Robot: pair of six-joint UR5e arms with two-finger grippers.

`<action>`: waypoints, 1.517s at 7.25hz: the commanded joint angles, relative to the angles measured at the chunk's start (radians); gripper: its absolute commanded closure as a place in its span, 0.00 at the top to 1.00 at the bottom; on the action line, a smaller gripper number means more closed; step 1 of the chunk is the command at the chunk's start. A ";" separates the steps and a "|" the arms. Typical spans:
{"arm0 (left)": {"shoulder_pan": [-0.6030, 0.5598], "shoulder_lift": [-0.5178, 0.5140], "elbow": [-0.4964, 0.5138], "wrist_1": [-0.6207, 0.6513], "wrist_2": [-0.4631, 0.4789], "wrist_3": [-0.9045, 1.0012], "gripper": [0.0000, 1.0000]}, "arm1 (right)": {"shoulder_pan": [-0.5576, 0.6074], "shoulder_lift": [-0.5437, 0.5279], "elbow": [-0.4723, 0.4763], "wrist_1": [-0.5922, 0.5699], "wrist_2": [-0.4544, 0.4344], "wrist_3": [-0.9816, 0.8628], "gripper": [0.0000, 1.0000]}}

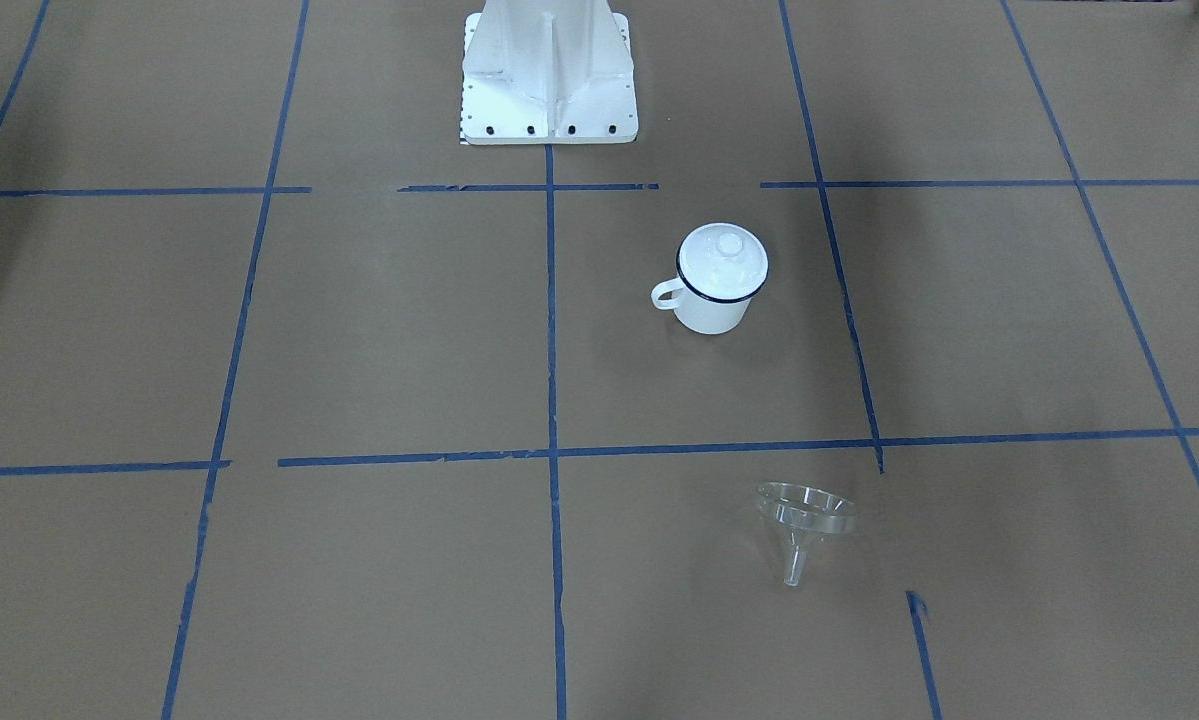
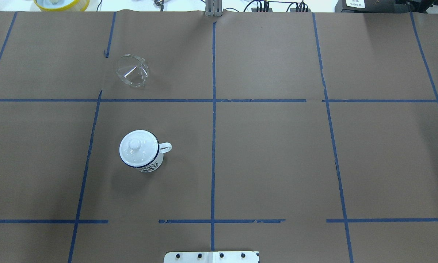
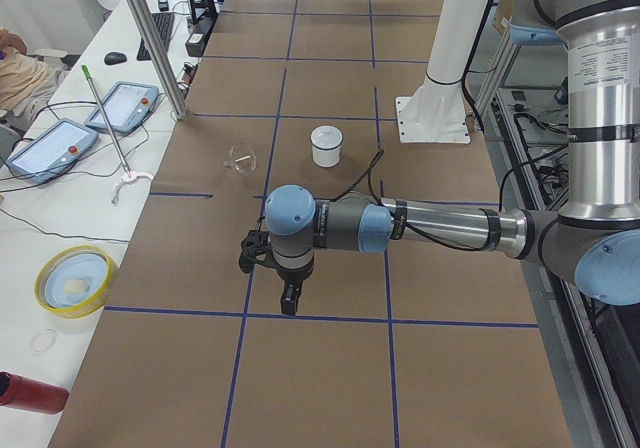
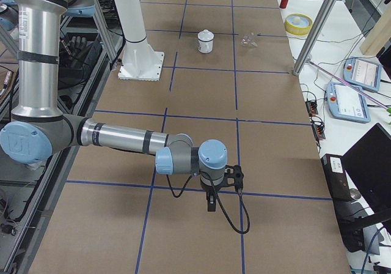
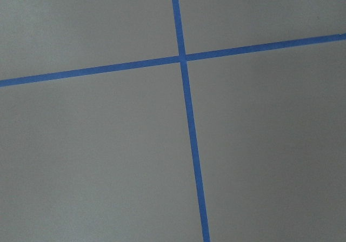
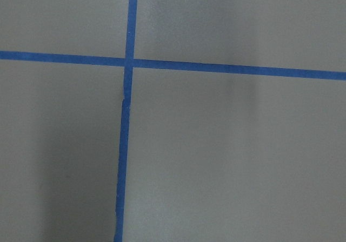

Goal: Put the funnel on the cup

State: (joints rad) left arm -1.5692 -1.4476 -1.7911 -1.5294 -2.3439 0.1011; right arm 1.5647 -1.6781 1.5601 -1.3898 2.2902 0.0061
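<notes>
Nearest the robot base: glossy white enamel mug (image 2: 151, 165) with a dark blue rim line and loop handle, upright on the matte brown paper-covered bench (image 2: 277, 164). A round white knobbed lid (image 2: 137, 146) is seated on it. Farther out, well apart: clear plastic cone-shaped funnel (image 2: 132, 70), lying on its side. Left jaws and right jaws, at the bench ends: empty; open or closed state cannot be told.

Clear funnel (image 1: 804, 515) on its side, well apart from upright lidded white cup (image 1: 716, 285)
</notes>
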 commanded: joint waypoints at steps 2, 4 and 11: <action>0.002 -0.016 -0.011 0.002 0.000 0.000 1.00 | 0.000 0.000 0.000 0.000 0.000 0.000 1.00; 0.006 -0.019 -0.036 -0.008 0.000 0.002 1.00 | 0.000 0.000 0.000 0.000 0.000 0.000 1.00; 0.155 -0.254 -0.041 -0.370 -0.130 -0.248 1.00 | 0.000 0.000 0.000 0.000 0.000 0.000 1.00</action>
State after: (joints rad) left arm -1.4909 -1.6990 -1.8360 -1.7782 -2.4301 -0.0595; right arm 1.5646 -1.6782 1.5601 -1.3898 2.2902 0.0061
